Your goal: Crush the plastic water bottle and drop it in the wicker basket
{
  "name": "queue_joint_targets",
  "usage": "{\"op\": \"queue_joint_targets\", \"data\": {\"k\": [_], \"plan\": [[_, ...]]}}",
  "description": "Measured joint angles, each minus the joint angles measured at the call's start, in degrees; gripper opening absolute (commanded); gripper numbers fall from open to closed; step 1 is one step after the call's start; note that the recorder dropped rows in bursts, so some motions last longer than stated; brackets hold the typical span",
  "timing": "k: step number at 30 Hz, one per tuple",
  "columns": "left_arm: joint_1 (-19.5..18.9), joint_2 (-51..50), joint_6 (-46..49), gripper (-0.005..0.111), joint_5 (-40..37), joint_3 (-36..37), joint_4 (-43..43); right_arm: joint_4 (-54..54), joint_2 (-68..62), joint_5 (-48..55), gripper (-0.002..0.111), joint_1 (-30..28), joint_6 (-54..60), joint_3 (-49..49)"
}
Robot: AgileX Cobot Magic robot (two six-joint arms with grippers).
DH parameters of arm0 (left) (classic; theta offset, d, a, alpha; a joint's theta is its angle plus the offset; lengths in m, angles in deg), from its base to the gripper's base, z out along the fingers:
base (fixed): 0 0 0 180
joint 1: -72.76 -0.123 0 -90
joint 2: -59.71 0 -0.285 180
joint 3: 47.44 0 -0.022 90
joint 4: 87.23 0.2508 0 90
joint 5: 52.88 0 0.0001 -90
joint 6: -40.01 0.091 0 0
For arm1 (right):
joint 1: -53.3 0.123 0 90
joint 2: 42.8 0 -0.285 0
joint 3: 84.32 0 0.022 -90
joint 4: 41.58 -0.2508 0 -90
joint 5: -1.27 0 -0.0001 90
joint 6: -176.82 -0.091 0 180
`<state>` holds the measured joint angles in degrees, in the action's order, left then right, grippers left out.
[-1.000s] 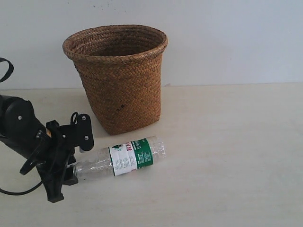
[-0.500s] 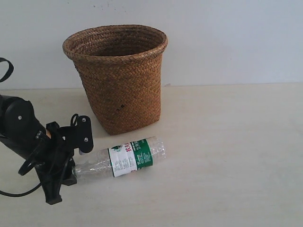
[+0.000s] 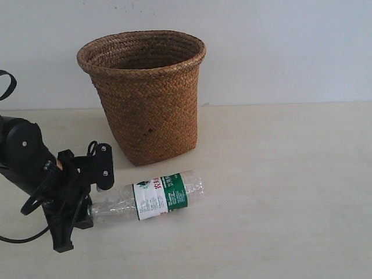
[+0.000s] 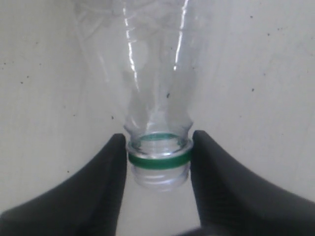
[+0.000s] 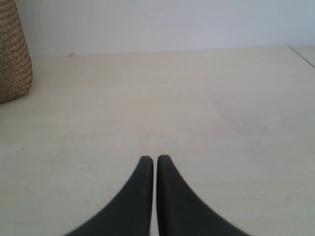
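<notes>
The plastic water bottle [image 3: 154, 199] lies on its side on the table in front of the wicker basket [image 3: 148, 99], its white-and-green label facing up. My left gripper [image 3: 95, 200] is shut on its neck at the left end. In the left wrist view the two dark fingers press on either side of the neck at its green ring, and the bottle [image 4: 157, 98] runs away from my left gripper [image 4: 158, 142]; no cap shows on the mouth. My right gripper [image 5: 155, 158] is shut on nothing above bare table, and a strip of the basket [image 5: 12, 54] shows at the edge.
The pale wooden table [image 3: 279, 192] ends at a white wall [image 3: 279, 46] just behind the basket. A black cable [image 3: 17, 237] trails from the left arm along the table's front left. The right arm does not appear in the exterior view.
My left gripper has shifted slightly down and left with the neck in it, and the bottle's far end has swung a little toward the front of the table.
</notes>
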<state>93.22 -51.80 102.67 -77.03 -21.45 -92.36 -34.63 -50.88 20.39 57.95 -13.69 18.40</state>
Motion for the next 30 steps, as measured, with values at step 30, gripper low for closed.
{"op": "queue_joint_targets", "data": {"k": [30], "plan": [[0.00,1.34,9.14,0.004,-3.68,0.00,0.00,2.96,0.00,-2.46,0.000,0.00,1.55,0.00]]}}
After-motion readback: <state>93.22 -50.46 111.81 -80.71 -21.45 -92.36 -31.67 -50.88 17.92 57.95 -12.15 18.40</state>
